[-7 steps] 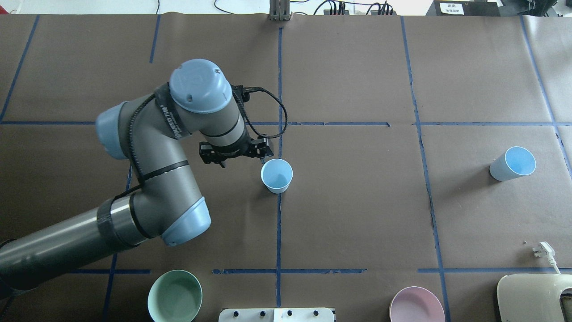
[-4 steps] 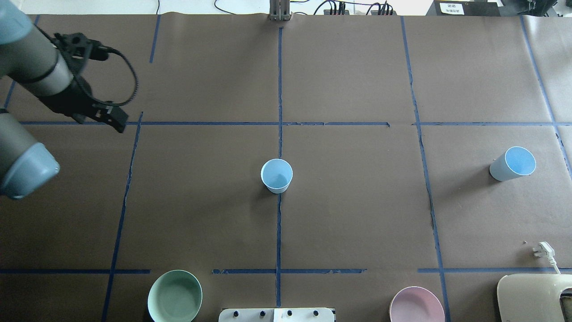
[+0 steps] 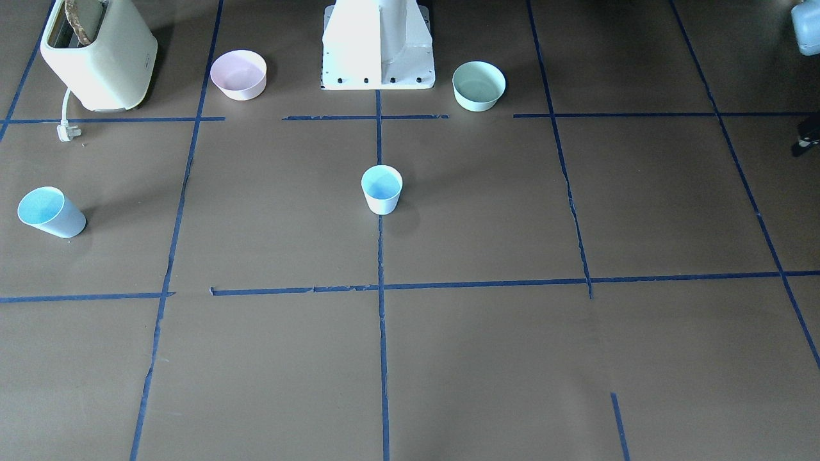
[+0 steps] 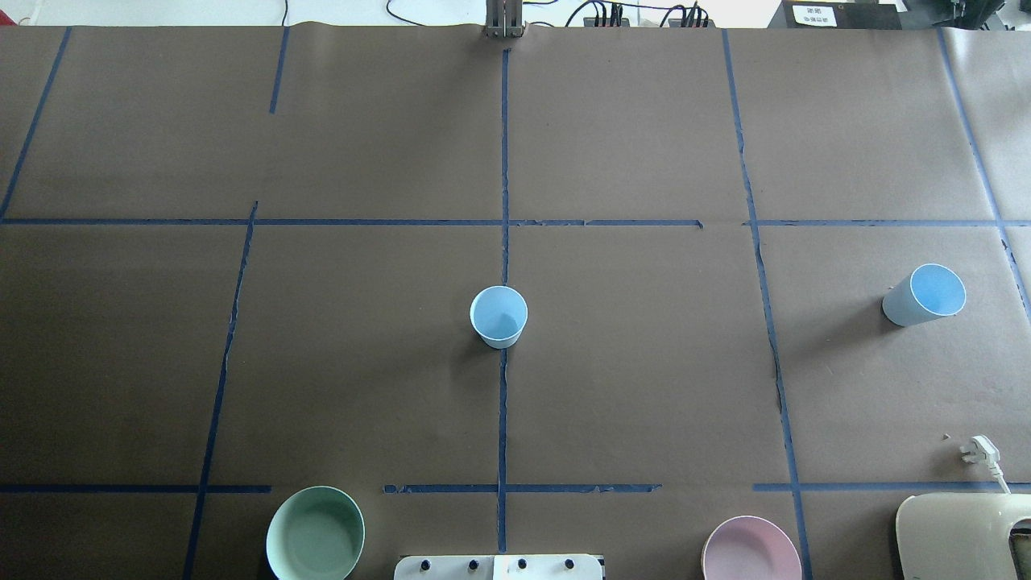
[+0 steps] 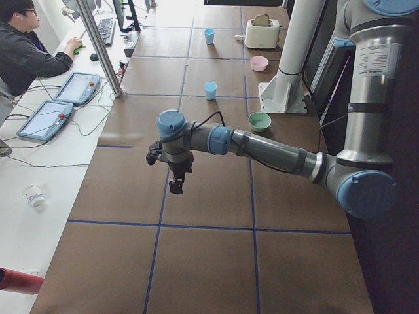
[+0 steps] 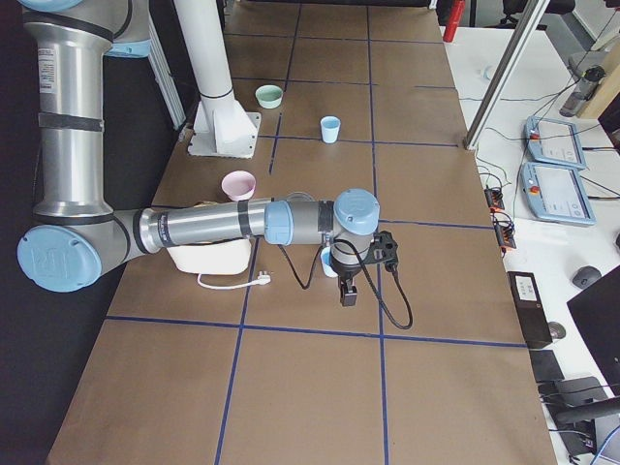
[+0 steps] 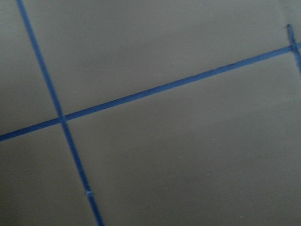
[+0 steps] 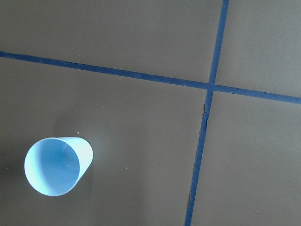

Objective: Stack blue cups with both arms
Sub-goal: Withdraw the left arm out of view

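Scanning the overhead view from its left: one mint-green bowl (image 4: pixel 315 533) sits at 7 o'clock of the upright middle blue cup (image 4: pixel 498 316), one pink bowl (image 4: pixel 751 549) at 5 o'clock, and the second blue cup (image 4: pixel 924 295) at 3 o'clock, well apart. Two cups, two bowls. Only the side views show the left gripper (image 5: pixel 175 187) and right gripper (image 6: pixel 348 293); both are spread wide open. The right wrist camera has one cup at its 8 o'clock.

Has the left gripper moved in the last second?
Yes. The left gripper was beside the middle blue cup; it has swung off toward the overhead view's left edge and out of that view.
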Controlling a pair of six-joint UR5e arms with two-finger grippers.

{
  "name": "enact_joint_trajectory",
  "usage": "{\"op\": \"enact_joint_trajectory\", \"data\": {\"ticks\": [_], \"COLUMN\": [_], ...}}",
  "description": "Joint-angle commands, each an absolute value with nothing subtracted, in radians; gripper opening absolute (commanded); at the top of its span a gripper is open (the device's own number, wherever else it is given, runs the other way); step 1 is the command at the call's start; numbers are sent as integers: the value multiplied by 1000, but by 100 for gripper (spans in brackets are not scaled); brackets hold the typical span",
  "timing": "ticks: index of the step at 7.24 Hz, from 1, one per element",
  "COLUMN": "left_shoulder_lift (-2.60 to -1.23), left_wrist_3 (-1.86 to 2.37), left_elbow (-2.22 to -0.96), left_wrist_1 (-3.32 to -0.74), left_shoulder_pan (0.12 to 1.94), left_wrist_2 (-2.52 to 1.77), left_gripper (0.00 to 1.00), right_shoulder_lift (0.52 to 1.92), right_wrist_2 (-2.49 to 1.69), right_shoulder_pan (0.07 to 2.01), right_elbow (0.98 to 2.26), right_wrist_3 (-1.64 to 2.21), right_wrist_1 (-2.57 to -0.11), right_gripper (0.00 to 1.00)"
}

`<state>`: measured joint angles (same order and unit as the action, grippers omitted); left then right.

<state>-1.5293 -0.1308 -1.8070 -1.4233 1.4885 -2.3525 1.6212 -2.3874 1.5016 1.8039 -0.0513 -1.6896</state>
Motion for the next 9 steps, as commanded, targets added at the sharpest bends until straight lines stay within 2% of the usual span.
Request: {"op": "enact_joint_trajectory", "data": {"ticks": [1,3,5,9], "left_shoulder_lift": [-1418,-1402,-1393,-1390], "left_wrist_3": [-190,-189,-187,-184], "left_elbow": [-1776,-1776,-1788,-1798], "left_wrist_1": [-1466,-1480,-1482,-1482], "left_shoulder_pan": [1563,1562,1563,1563], "left_wrist_2": [-2399,-2399,-2401,-2401], "left_gripper": [100,100,100,100], "right_shoulder_lift": [1618,1706,1707,1706], "right_wrist_2": [-2381,-2341,-2268,-2250], "right_shoulder_pan": [1397,1317,1196,1114], "right_elbow": [1857,1800,1728,1646], "right_wrist_3": [146,372,567,589], "right_wrist_1": [-1642,-1287,-1078,-1000], "right_gripper": [100,100,100,100]}}
